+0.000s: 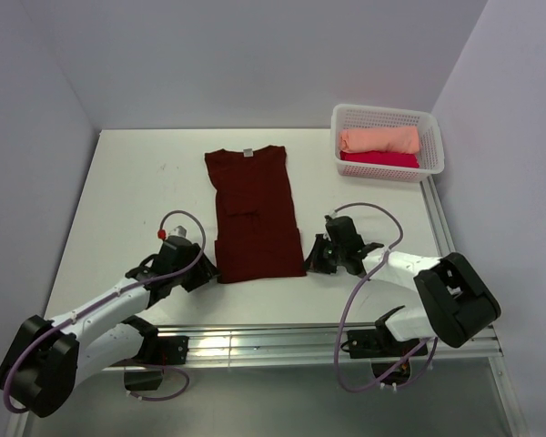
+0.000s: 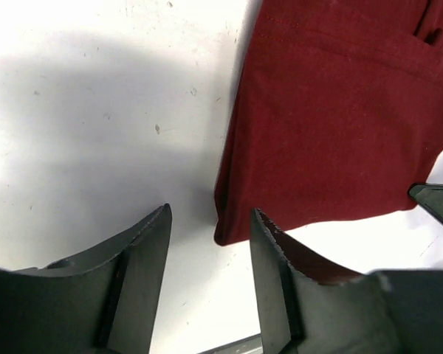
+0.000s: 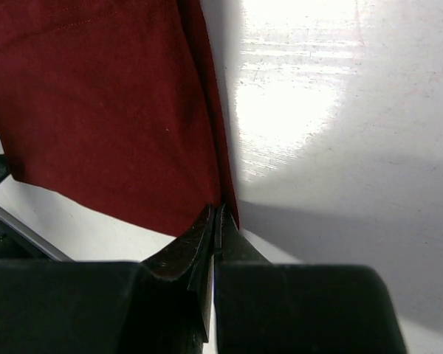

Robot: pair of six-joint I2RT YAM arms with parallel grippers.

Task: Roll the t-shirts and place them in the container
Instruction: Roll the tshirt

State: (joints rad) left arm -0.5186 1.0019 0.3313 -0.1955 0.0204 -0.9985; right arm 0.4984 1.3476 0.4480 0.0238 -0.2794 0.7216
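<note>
The shirt [image 1: 255, 214] lies flat on the surface [image 1: 146, 182], right hand [image 1: 313, 259] clenched on its near corner, left hand [image 1: 207, 272] released beside the other: grip left, then roll both corners evenly away.

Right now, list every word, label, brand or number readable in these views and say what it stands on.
Nothing can be read.
Pale neck label on the maroon t-shirt: too small to read.
White basket, peach t-shirt and crimson t-shirt in it: no text shows.
</note>
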